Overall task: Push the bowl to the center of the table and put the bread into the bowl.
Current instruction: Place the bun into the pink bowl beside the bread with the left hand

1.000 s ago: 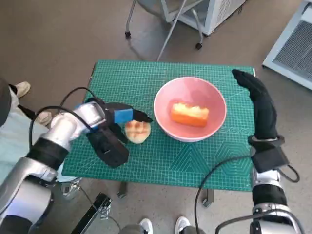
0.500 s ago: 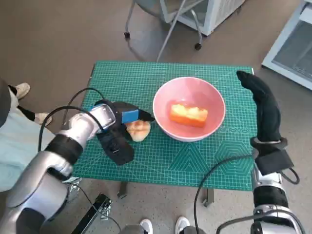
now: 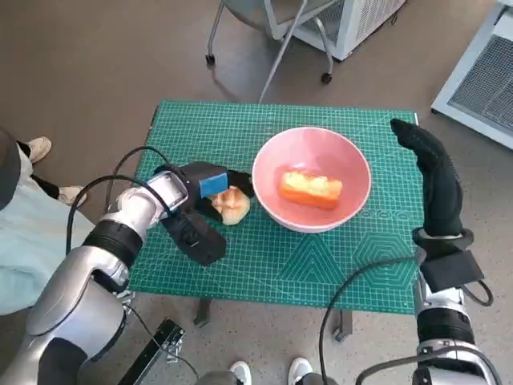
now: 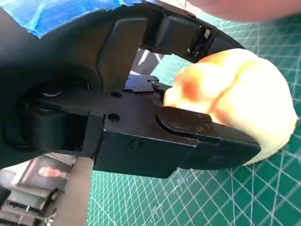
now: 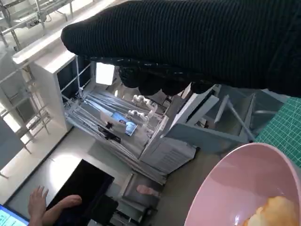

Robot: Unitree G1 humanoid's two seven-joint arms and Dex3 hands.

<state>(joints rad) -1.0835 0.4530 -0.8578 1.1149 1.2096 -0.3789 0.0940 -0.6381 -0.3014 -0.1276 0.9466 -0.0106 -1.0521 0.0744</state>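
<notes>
Gripping pale round bread roll [image 3: 232,205]: blue-taped left hand [image 3: 196,191] | gloved right hand [image 3: 433,175]: seemingly released, beside pink bowl [image 3: 268,160] holding 1 bread piece [image 3: 311,188]

A pale yellow bread roll [image 4: 240,89], browned along its creases, was held by the left hand [image 4: 117,108], with black fingers [image 4: 207,136] closed across its near side. Blue tape [image 4: 61,12] was seen on the hand's back. A green gridded mat [image 4: 225,197] lay beneath, and a pink bowl's edge [image 4: 244,9] showed just beyond the roll.
</notes>
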